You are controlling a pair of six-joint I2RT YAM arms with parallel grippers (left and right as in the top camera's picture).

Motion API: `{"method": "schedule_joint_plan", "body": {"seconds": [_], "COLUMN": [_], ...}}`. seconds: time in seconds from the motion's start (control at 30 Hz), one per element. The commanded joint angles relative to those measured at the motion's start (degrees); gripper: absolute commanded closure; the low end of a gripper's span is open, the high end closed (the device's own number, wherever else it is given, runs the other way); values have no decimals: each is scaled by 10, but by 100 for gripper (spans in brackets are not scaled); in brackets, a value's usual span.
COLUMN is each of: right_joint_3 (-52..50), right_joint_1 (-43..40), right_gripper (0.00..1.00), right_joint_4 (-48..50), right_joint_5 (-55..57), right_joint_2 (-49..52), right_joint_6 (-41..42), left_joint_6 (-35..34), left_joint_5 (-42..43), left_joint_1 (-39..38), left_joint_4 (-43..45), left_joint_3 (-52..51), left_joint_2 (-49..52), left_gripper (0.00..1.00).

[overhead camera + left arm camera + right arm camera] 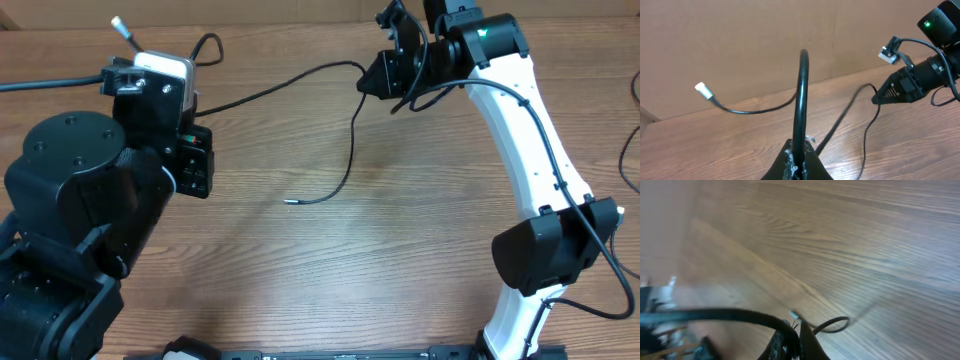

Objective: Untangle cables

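Cable (280, 85) runs lengthwise between our tools: left gripper (799, 159) and right gripper (791, 339) each clamp it, so we judge pulling apart works along its axis.

overhead: top-down, far | wrists: low, close, forward | shared: table (400, 260), cables (801, 100)
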Motion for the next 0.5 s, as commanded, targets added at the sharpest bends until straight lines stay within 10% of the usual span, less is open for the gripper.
{"method": "schedule_joint_plan", "body": {"seconds": [0.0, 0.47], "right_joint_3": [4, 4], "right_joint_1": [2, 35], "right_gripper": [96, 96], "right_joint_4": [2, -1], "right_joint_5": [-87, -363], "right_joint_2": [1, 1], "right_joint_6": [-40, -200], "left_joint_6": [9, -10], "left_joint_5": [12, 57], "left_joint_1": [0, 0], "left_joint_4": [-6, -28], "left_joint_3": [15, 15], "left_joint_2": [9, 103], "left_gripper": [96, 96]}}
